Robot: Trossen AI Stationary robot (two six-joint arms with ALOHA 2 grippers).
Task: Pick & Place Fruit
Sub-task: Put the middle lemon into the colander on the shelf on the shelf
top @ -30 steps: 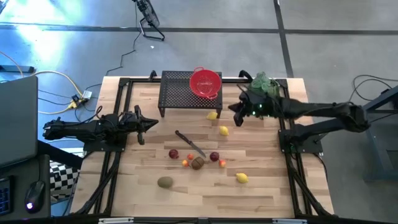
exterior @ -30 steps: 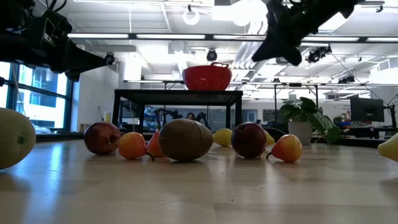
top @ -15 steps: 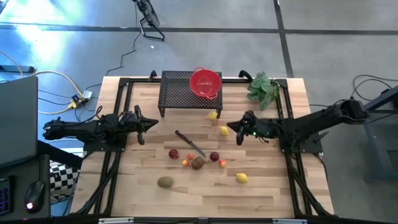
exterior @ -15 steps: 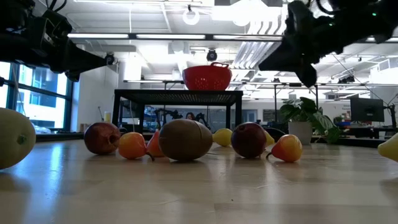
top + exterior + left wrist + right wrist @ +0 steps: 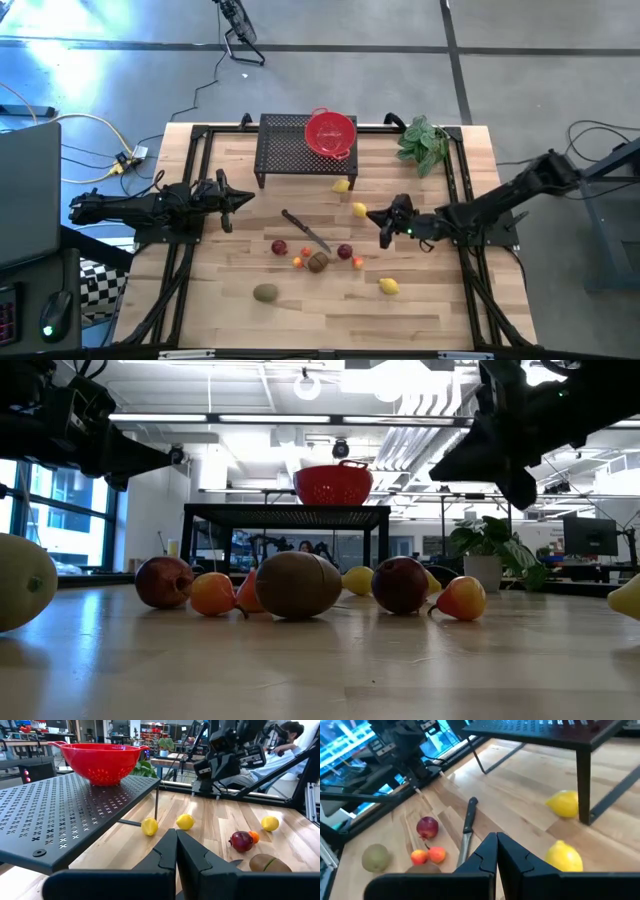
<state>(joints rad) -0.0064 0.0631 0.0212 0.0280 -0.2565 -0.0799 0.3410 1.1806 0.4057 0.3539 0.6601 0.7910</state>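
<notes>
Fruit lies loose on the table: lemons [image 5: 342, 185] [image 5: 359, 209] [image 5: 389, 286], dark red ones [image 5: 279, 247] [image 5: 345, 251], tiny orange ones [image 5: 298, 262] [image 5: 358, 262], and kiwis [image 5: 318, 262] [image 5: 265, 293]. My right gripper [image 5: 378, 217] hovers shut above the table, just right of the middle lemon [image 5: 564, 857]. It touches nothing. My left gripper [image 5: 236, 200] waits shut at the left side, level with the rack. A red colander [image 5: 330, 132] stands on a black mesh rack [image 5: 290, 150].
A slim dark-handled knife [image 5: 305, 230] lies among the fruit, pointing at the kiwi. A green leafy bunch [image 5: 422, 140] sits at the far right corner. The rack's legs [image 5: 584, 785] stand close to the far lemon [image 5: 563, 803]. Bare wood stretches along the near edge.
My right gripper has moved from beside the leafy bunch toward the table's near edge, ending next to the middle lemon, with its arm folding back to the right. The fruit and my left arm have stayed where they were.
</notes>
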